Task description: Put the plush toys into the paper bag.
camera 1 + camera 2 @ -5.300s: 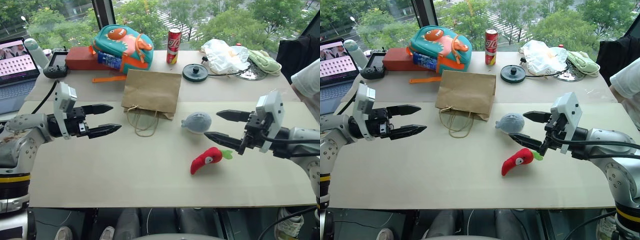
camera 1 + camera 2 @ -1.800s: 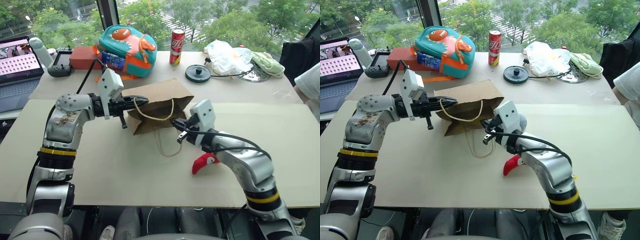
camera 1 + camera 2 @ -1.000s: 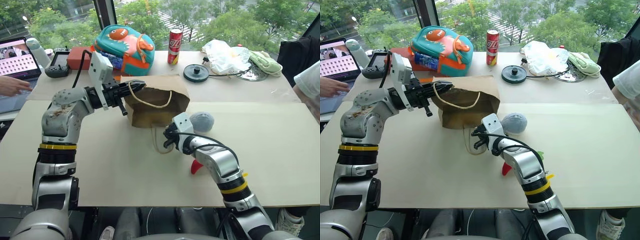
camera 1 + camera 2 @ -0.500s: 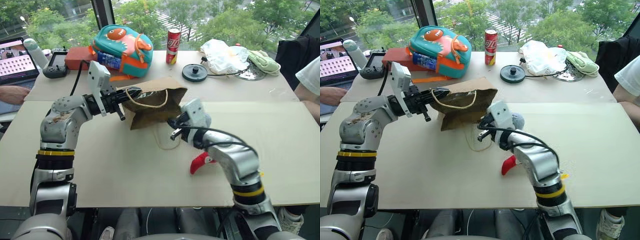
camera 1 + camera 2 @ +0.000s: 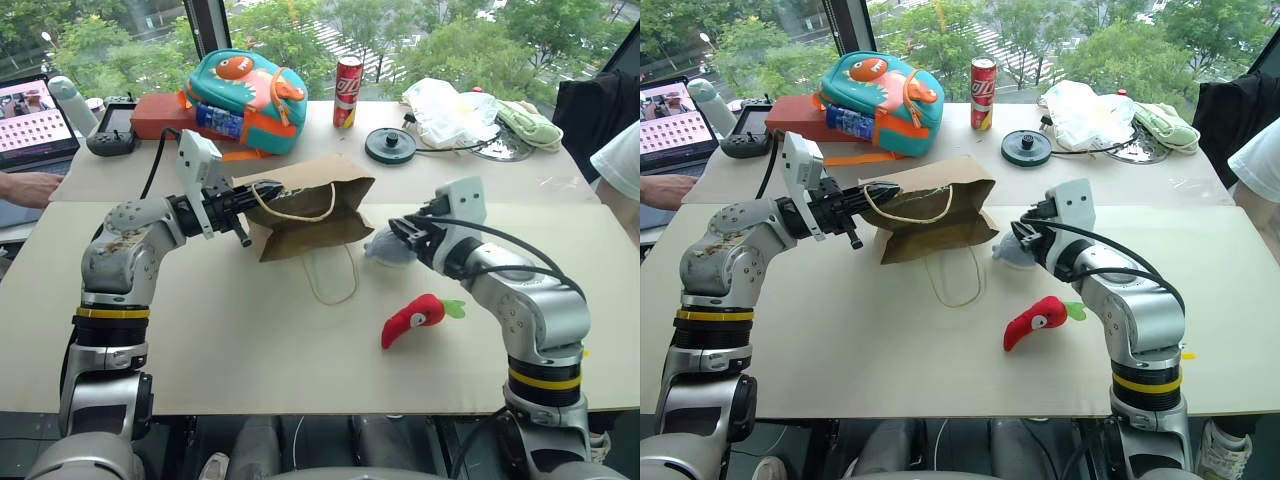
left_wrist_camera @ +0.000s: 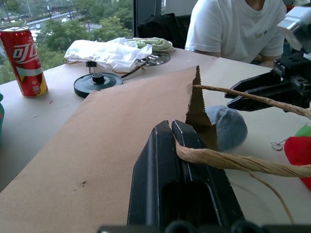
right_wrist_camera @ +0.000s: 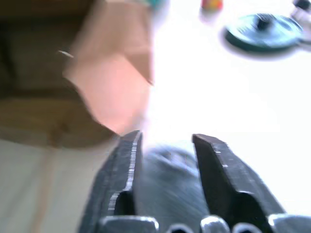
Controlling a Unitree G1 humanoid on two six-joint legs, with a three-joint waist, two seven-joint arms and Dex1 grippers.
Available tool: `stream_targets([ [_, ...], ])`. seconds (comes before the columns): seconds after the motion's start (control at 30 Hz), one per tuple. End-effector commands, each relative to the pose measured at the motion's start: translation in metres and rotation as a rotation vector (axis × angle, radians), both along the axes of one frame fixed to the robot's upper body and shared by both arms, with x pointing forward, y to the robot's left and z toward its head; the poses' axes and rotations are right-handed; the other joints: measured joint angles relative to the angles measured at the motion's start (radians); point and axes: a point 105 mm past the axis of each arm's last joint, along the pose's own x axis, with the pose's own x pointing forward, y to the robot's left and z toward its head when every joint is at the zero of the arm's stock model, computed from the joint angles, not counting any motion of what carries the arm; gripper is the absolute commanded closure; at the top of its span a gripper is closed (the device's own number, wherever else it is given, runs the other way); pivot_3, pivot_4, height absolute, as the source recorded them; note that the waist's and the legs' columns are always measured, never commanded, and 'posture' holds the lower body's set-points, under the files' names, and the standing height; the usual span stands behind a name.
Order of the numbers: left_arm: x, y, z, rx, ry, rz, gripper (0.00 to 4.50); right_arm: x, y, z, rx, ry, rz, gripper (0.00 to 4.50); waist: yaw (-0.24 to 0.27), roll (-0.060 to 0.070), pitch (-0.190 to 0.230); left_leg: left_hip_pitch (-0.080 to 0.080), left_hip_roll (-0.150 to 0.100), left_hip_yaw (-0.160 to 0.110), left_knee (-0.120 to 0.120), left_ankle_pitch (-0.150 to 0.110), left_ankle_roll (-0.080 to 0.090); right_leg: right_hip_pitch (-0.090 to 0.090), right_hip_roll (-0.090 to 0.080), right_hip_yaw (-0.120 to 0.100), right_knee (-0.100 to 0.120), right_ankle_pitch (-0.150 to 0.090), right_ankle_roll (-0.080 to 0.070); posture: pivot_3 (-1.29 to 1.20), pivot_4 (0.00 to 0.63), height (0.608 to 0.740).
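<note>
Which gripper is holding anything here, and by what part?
The left gripper is shut on the brown paper bag's twine handle. The right gripper is partly open above the grey-blue puffer fish toy, not gripping.

Bright daylight from the windows; head views sharp, right wrist view blurred and washed out

Pale table (image 5: 250, 350) before a daylit window (image 5: 450, 40), green trees outside.
</note>
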Motion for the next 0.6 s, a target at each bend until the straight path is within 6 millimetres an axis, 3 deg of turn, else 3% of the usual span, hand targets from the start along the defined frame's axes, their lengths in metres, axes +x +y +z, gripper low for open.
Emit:
stream_targets([
  [0.03,-0.002,-0.002,0.017,-0.022,-0.057,-0.011,4.5,0.002,0.001,0.005,-0.005,-0.032,-0.007,1.03,-0.003,0.0,0.0,0.0,0.0,0.0,0.0,0.0,0.0,0.0,0.0,0.0,0.0,0.0,0.0,0.0,0.15,0.728],
  [0.13,-0.002,-0.003,0.017,-0.022,-0.06,-0.01,4.5,0.005,0.005,-0.004,0.016,0.007,-0.014,0.06,-0.003,0.0,0.0,0.0,0.0,0.0,0.0,0.0,0.0,0.0,0.0,0.0,0.0,0.0,0.0,0.0,0.15,0.728],
  [0.37,-0.004,-0.004,0.017,-0.023,-0.06,-0.013,4.5,0.015,0.012,-0.021,0.049,0.085,-0.05,0.06,-0.002,0.0,0.0,0.0,0.0,0.0,0.0,0.0,0.0,0.0,0.0,0.0,0.0,0.0,0.0,0.0,0.15,0.728],
  [0.5,-0.004,-0.004,0.017,-0.017,-0.063,-0.012,4.5,0.016,0.018,-0.019,0.085,0.081,-0.038,0.06,-0.003,0.0,0.0,0.0,0.0,0.0,0.0,0.0,0.0,0.0,0.0,0.0,0.0,0.0,0.0,0.0,0.15,0.728],
  [0.6,-0.003,-0.004,0.018,-0.018,-0.064,-0.012,4.5,0.015,0.022,-0.018,0.081,0.07,-0.022,0.73,-0.002,0.0,0.0,0.0,0.0,0.0,0.0,0.0,0.0,0.0,0.0,0.0,0.0,0.0,0.0,0.0,0.15,0.728],
])
